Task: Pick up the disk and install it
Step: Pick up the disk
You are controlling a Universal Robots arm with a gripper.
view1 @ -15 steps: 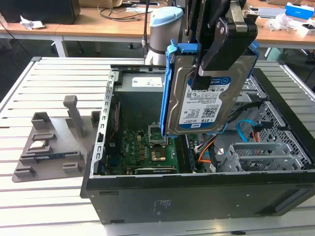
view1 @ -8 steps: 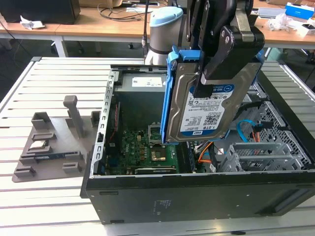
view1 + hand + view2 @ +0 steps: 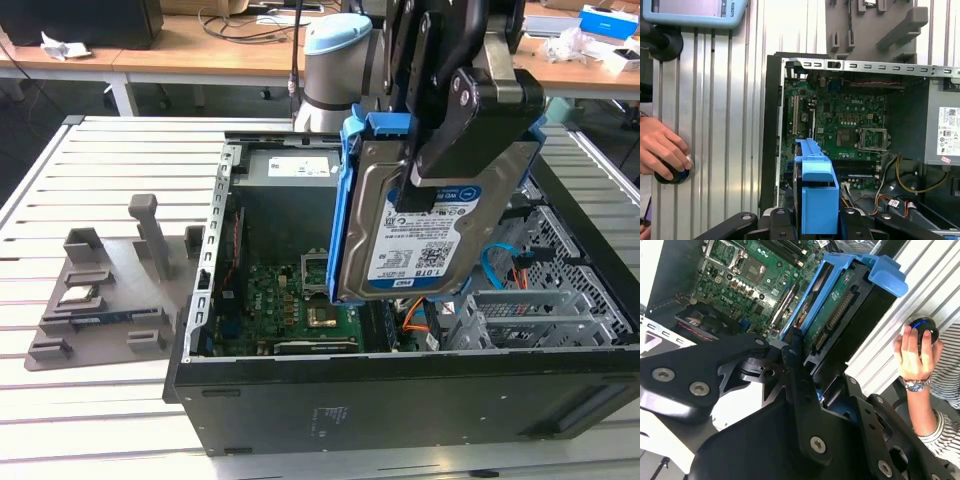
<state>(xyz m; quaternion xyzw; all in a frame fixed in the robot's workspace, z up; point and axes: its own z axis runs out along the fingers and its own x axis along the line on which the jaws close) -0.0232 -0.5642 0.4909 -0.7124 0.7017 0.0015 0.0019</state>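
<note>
The disk (image 3: 420, 245) is a silver drive with a white-and-blue label in a bright blue bracket. It hangs on edge, slightly tilted, above the open computer case (image 3: 400, 400). My gripper (image 3: 418, 192) comes down from above and is shut on the disk, one black finger (image 3: 450, 130) lying across its labelled face. In the second wrist view the disk (image 3: 836, 307) shows its green circuit-board side beyond the gripper (image 3: 801, 352), over the motherboard. In the first wrist view the disk's blue bracket (image 3: 815, 192) stands edge-on between the black fingers (image 3: 777, 222).
Inside the case lie a green motherboard (image 3: 290, 300) and a grey metal drive cage (image 3: 545, 310) with orange and blue cables. A grey fixture tray (image 3: 100, 290) sits on the slatted table at the exterior view's left. A person's hand (image 3: 662, 150) rests on a round knob beside the case.
</note>
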